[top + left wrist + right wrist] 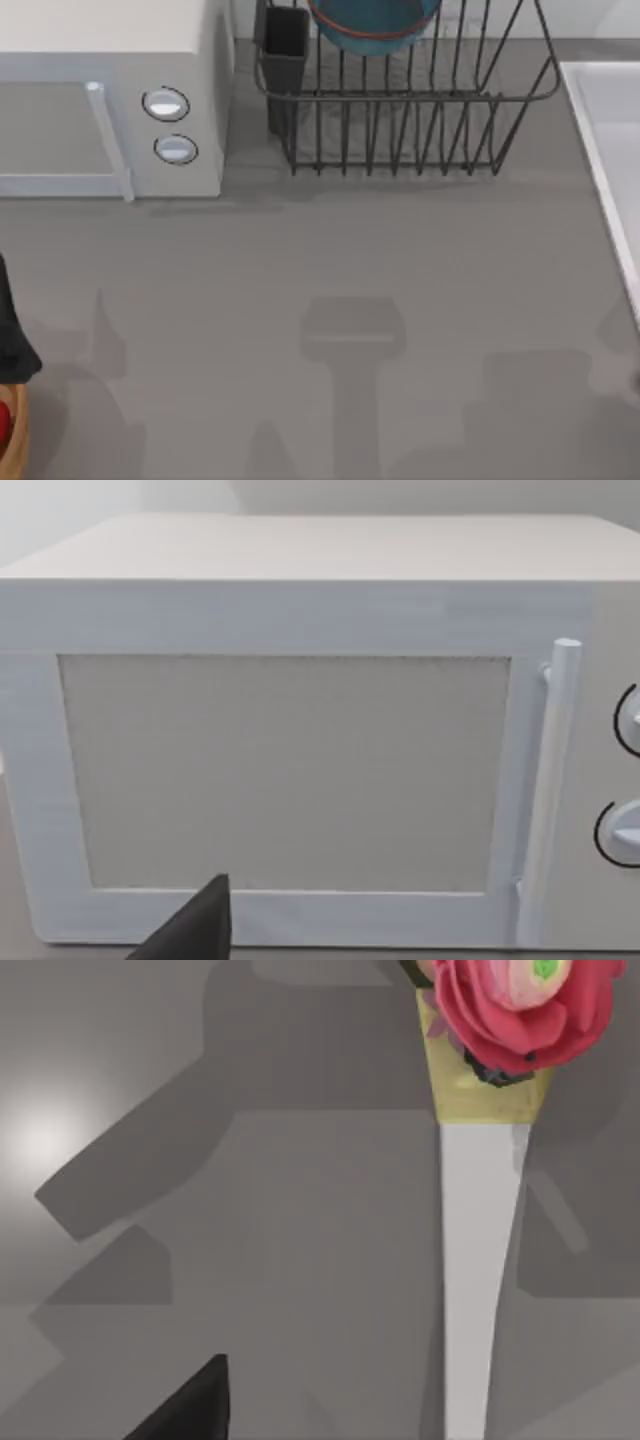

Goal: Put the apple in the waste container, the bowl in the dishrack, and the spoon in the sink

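At the right side of the table, beside the sink [600,120], the last part of the task is judged to be in hand. A flower vase is seen from the right wrist camera as a long, pale, tapering strip. It ends at its far end in a yellowish collar and a pink rose-like flower [520,1005], with the grey table [330,280] and hard shadows beneath it. Its long axis runs straight away from the right gripper [190,1410], so it is lined up with the arm's reach and not lying across it. Its near end lies well to the right of the gripper's dark tip. Whether the right gripper is clenched on the spoon or released cannot be told, nor whether the spoon is lifted or resting on the table. The right arm is clearly the nearer one to the sink. The coming move is therefore judged to turn on carrying the spoon toward the raised pale rim on that side. The bowl [375,25] is already seated among the bars of the dishrack [400,130]. The apple [3,420] sits within the curved tan edge of the waste container [16,440] at the table's left edge. The left gripper [190,930] is parked above that corner, facing the microwave [300,770], and its state cannot be told either.
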Robot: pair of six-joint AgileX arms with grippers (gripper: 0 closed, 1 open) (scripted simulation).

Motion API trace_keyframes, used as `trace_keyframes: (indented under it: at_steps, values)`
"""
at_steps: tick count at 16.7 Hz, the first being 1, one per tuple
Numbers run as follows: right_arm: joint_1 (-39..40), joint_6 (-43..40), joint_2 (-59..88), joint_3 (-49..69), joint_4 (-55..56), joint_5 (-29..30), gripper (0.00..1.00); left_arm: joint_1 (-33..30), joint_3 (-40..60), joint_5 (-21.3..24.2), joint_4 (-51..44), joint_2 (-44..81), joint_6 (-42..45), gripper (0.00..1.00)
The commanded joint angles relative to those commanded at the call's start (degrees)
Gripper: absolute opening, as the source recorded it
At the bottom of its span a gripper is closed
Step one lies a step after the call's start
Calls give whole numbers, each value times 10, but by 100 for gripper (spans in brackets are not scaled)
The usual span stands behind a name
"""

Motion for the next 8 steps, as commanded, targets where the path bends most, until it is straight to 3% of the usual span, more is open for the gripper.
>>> trace_keyframes:
  at_steps: [4, 8]
  values:
    - [1, 1, 47, -51, 96, 0, 100, 0, 0, 0, 0, 0, 0, 100]
    - [1, 1, 54, -58, 108, 0, 100, 0, 0, 0, 0, 0, 0, 100]
